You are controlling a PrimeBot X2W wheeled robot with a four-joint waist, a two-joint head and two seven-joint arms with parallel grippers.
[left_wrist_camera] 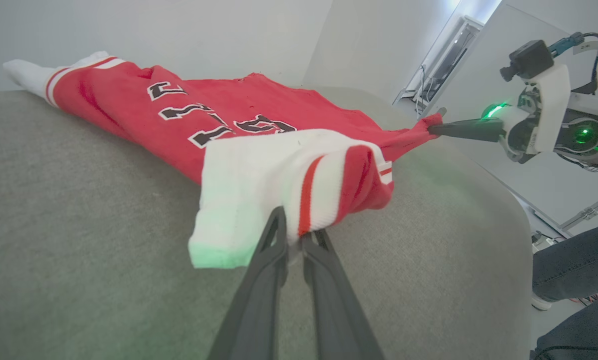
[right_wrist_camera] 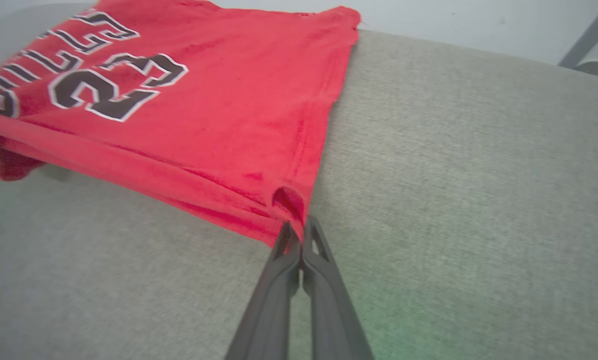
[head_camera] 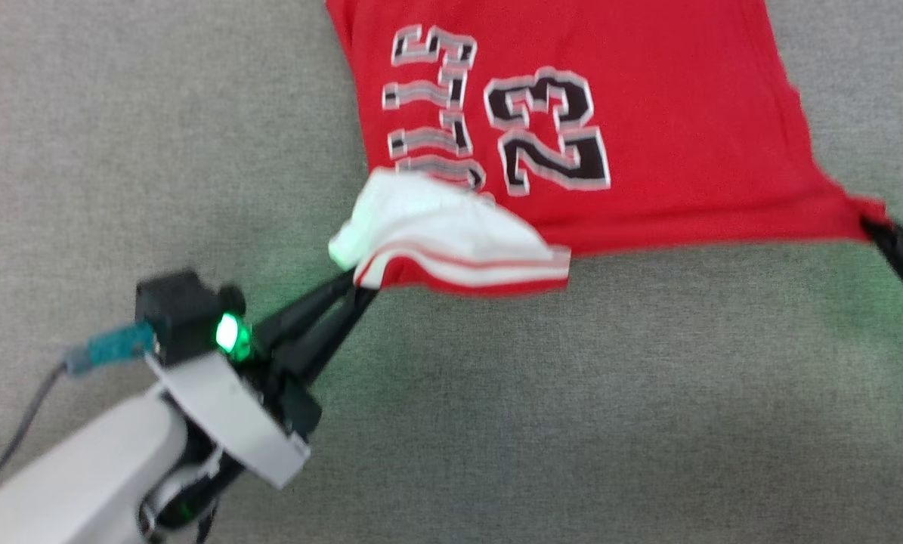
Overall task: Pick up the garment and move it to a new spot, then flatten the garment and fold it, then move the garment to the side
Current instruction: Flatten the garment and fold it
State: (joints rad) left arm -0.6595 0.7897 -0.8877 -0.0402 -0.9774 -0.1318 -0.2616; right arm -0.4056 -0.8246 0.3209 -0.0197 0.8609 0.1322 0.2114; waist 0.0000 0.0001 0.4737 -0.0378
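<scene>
Grey woven fabric covers the bench (head_camera: 496,423), on which one red jersey (head_camera: 685,136) printed with a black-and-white 23 is spread. Its bulk lies beyond the tips of both end effectors, and its near edge is stretched taut between them. A white sleeve (head_camera: 436,227) with red-striped trim is pinched in the closed left end effector (head_camera: 357,283), while a red corner of the body is clamped in the closed right end effector (head_camera: 870,223). The step in hand is judged to be the flattening, with the near edge apparently raised a little off the bench. For the next move, both end effectors would need to be drawn back and lowered together, so that tension is kept and no wrinkle is laid in before release. Counted: one jersey; two white sleeves, the far sleeve (left_wrist_camera: 28,72) lying well beyond the left end effector; two end effectors; and a person's denim-clad legs (left_wrist_camera: 574,260) past the bench edge on the right end effector's side.
</scene>
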